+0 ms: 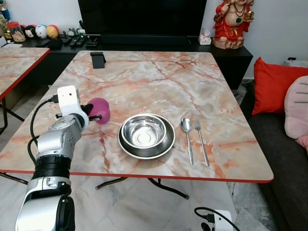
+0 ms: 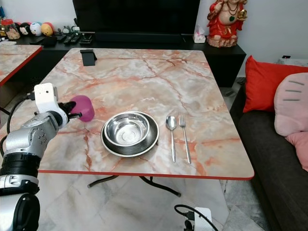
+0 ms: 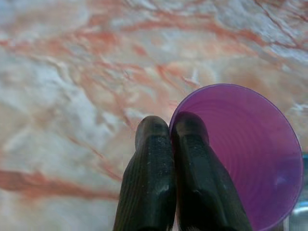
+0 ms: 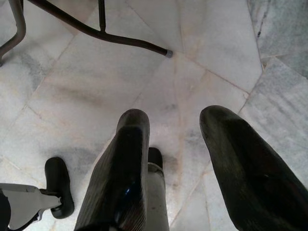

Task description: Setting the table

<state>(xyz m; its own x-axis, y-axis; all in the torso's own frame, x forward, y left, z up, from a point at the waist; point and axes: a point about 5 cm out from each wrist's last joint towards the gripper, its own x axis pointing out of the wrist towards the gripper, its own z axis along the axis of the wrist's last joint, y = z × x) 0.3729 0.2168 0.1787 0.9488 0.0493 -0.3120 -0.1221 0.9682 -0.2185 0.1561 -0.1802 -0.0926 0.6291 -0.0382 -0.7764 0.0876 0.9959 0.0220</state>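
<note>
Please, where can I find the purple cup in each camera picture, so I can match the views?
Left eye view: purple cup held above the marble table, left of the steel bowl, at the left gripper.
Right eye view: same place, left of the bowl.
Left wrist view: its rim pinched between the fingers.
Right wrist view: floor, no cup.
Shared landmark: the table's orange-veined marble.

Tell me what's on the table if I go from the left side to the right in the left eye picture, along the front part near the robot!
left gripper holding the purple cup above the table → steel bowl on its plate → spoon → fork.
</note>
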